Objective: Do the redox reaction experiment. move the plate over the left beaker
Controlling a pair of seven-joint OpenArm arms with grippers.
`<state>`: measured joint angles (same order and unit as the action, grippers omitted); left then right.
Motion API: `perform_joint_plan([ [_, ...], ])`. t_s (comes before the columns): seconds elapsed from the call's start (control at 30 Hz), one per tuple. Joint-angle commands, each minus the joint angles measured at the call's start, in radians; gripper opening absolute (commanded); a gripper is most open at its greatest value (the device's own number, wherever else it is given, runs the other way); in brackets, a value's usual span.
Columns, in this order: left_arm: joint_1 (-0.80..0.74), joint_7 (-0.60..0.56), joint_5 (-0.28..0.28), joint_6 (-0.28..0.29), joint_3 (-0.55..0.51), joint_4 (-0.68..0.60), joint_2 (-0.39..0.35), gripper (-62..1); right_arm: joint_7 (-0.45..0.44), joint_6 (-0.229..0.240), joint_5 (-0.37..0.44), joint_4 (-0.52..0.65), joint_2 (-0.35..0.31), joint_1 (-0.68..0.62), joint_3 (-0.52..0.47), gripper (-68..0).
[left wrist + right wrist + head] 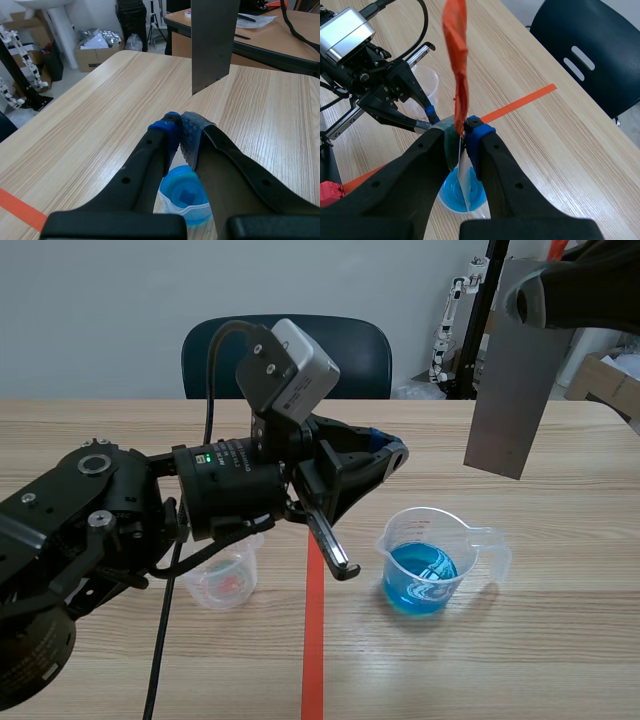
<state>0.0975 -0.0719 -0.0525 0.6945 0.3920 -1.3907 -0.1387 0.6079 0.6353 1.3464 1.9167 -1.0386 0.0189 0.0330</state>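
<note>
A flat grey metal plate (510, 390) hangs upright with my right gripper (535, 300) shut on its top edge, high at the right. In the right wrist view the plate (457, 60) shows edge-on and grey below an orange-red handle, pinched between the fingers (462, 127). Below it stands a beaker of blue liquid (425, 565), also seen as the blue beaker (452, 192) under that gripper. The left beaker (225, 580) is clear with a reddish trace and sits by the left arm. My left gripper (385, 452) is shut on nothing, its pads (192, 132) meeting above the blue beaker (182, 195).
An orange-red tape line (314, 640) runs down the table between the two beakers. A dark blue chair (360, 355) stands behind the far edge. The left arm's body and camera (285, 375) rise above and behind the left beaker.
</note>
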Motion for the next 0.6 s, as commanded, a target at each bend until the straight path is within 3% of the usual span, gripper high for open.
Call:
perform_joint_plan([
  [0.0, 0.008, -0.014, -0.012, 0.002, -0.002, -0.014, 0.005, -59.0, -0.018, 0.0, 0.008, 0.002, -0.002, 0.017, -0.014, -66.9],
  [0.57, 0.008, -0.014, -0.016, 0.002, -0.002, -0.014, 0.005, -59.0, -0.018, 0.0, -0.027, 0.002, 0.023, 0.017, -0.013, -66.9],
])
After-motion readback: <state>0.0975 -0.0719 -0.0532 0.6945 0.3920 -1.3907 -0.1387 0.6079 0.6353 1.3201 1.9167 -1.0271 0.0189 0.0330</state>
